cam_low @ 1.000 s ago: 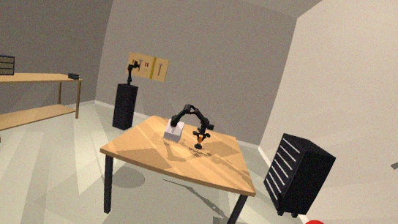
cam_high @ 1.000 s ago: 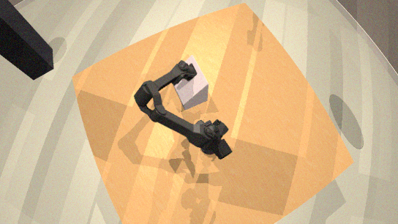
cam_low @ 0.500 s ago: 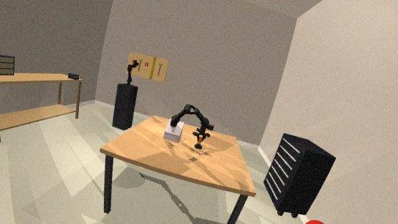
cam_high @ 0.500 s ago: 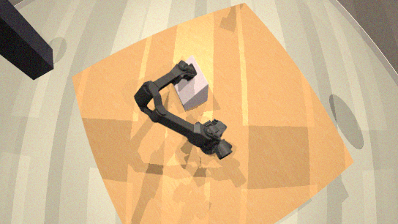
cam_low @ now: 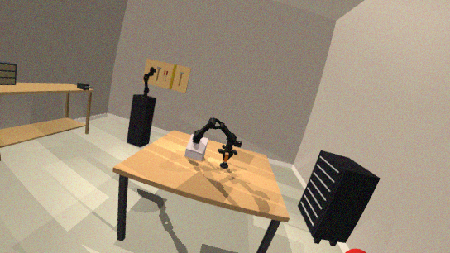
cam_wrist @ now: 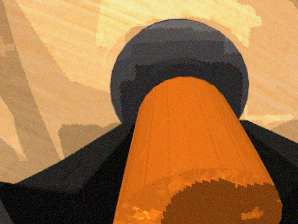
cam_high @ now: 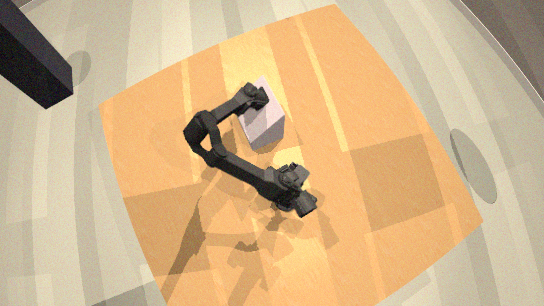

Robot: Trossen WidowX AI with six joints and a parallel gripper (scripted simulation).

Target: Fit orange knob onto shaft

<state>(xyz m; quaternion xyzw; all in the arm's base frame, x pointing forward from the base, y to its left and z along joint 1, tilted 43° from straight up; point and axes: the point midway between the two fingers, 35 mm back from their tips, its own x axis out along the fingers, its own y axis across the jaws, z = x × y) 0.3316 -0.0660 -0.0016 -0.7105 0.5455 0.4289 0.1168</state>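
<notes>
My pincer [cam_low: 226,157] [cam_wrist: 185,131]: grasping the orange knob [cam_low: 226,159] [cam_wrist: 187,135] | knob: between my fingers, just over the dark round pedestal [cam_low: 223,165] [cam_wrist: 170,42] on the wooden table [cam_high: 390,120] [cam_low: 165,165] | shaft: hidden from me, seating I cannot tell

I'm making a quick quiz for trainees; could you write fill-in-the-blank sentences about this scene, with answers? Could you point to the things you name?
The knob [cam_low: 226,158] [cam_wrist: 190,135] is coloured ____.
The gripper [cam_low: 227,156] [cam_wrist: 185,131] is ____ on the knob, not open.
The round pedestal [cam_low: 223,165] [cam_wrist: 172,45] stands on the wooden ____.
The arm's base is mounted on a pale ____.

Missing words: orange; shut; table; block
</notes>
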